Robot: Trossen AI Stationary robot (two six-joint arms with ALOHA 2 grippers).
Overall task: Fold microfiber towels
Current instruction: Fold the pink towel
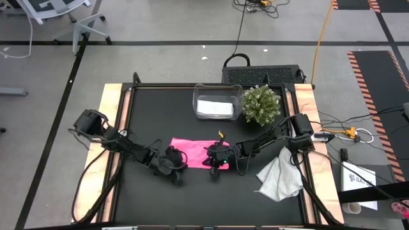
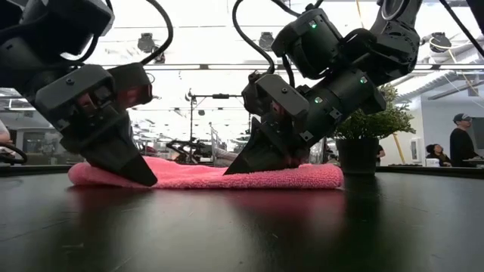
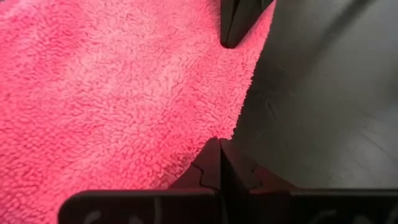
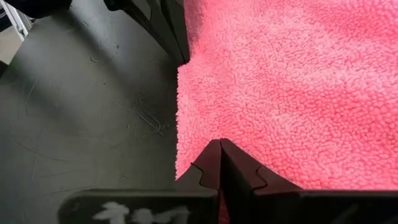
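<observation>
Both pincers, left pincer [image 2: 144,177] and right pincer [image 2: 231,170], are shut tight, tips down on the pink towel's [image 1: 195,148] near edge, probably pinching it to fold. It lies flat mid-tabletop [image 1: 153,108]. A clear bin [image 1: 217,89] (by the plant [image 1: 261,104]) holds one white towel [image 1: 214,107]; another crumpled towel [image 1: 280,176] waits nearby.

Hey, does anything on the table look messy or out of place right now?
Only the pale towel near the table's right edge: it lies crumpled, unlike the pink towel spread flat at centre and the white one lying flat in the clear bin. Nothing looks spilled or damaged.
</observation>
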